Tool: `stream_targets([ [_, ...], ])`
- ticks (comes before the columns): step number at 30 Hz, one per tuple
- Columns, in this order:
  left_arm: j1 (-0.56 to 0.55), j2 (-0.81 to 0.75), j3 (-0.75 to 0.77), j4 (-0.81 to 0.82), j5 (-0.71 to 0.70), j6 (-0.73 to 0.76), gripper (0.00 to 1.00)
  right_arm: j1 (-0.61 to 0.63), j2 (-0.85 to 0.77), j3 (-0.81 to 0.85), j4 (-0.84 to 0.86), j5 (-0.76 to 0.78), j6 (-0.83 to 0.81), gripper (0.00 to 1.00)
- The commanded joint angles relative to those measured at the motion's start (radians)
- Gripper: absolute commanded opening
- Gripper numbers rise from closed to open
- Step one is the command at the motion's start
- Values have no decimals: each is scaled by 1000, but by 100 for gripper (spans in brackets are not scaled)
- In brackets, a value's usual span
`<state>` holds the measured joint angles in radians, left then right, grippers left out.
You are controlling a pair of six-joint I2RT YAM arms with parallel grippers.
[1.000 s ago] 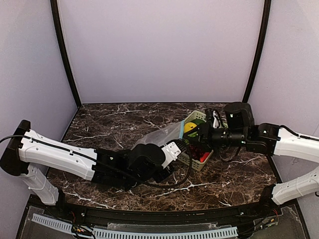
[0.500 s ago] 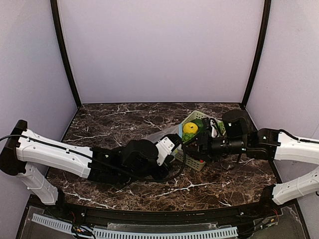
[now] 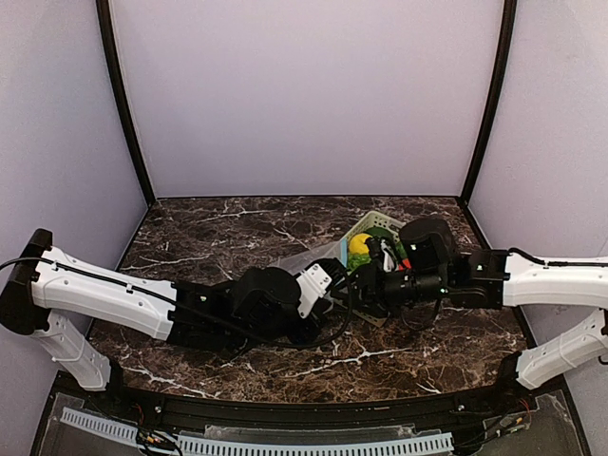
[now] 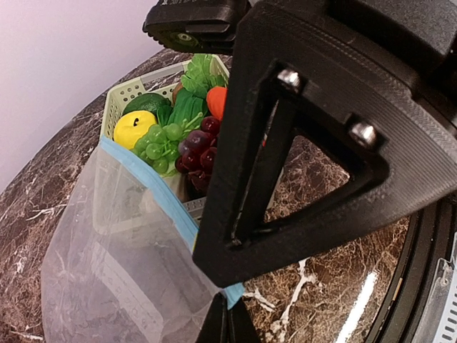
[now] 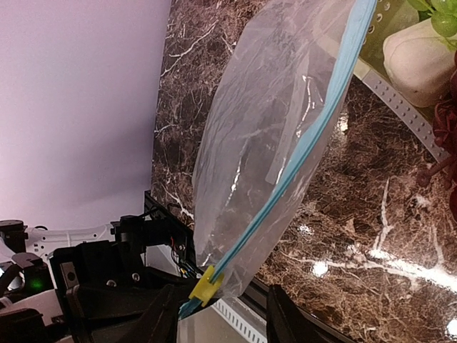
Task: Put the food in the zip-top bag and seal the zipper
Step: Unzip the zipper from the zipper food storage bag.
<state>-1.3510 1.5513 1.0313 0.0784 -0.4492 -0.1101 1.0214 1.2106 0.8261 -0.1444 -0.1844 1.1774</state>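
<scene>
left pincer (image 4: 227, 325) clamped on a corner of the zip-top bag (image 4: 121, 250); right pincer (image 5: 225, 300) spread, yellow slider (image 5: 206, 286) of the zipper (image 5: 300, 150) between its tips, basket (image 4: 118, 96) of food (image 4: 196, 143) beyond.

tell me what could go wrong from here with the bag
1. The left gripper pinches only one end of the zipper. A tug by the right gripper, whose open jaws straddle the yellow slider, could pull the bag free.
2. The zipper looks shut and the bag flat, so no food can go in yet.
3. Both arms crowd the basket and might knock it.
</scene>
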Motion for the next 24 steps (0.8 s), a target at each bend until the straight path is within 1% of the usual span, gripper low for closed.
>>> stream_targets([
  [1, 3, -12, -10, -6, 13, -3, 1, 10, 27, 36, 57, -7, 10, 40],
  [17, 3, 36, 19, -48, 7, 36, 1, 11, 60, 41, 66, 8, 29, 33],
  [24, 3, 39, 24, -35, -6, 42, 1, 10, 78, 38, 67, 1, 30, 30],
])
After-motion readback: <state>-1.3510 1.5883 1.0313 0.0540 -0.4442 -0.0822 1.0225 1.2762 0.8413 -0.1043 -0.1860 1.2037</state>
